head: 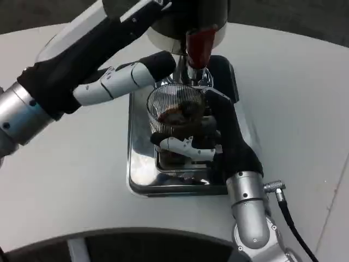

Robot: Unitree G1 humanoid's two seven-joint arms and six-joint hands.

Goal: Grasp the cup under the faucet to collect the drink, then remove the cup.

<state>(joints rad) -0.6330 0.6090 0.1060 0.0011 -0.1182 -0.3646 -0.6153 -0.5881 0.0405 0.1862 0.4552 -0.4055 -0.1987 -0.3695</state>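
A white table (305, 109) is seen from above, with a shiny metal drip tray (139, 174) at its centre. Above the tray, directly beneath a faucet (192, 73) with a red handle (200, 46), a clear ribbed cup (173, 117) is held upright, its long axis vertical. Dark drink is seen inside, roughly partway up, though the exact level cannot be judged.

The cup is gripped by the right hand (210, 144), which comes up from the lower edge of the picture; its black and white fingers (177, 144) are wrapped around the cup's near side and lower body. The cup lies just ahead of this hand's palm, touching it.

The left hand (136, 76) is reached in from the upper left, its fingers spread open beside the faucet, well above the cup's rim. Whether anything is pressed or held by it cannot be told, as the fingertips are hidden behind the faucet.

Of the two, the right hand is nearer the cup and already holds it. Removal would likely call for the cup to be drawn back toward the robot, kept upright and clear of the faucet.

No brand, label or readable writing is visible.
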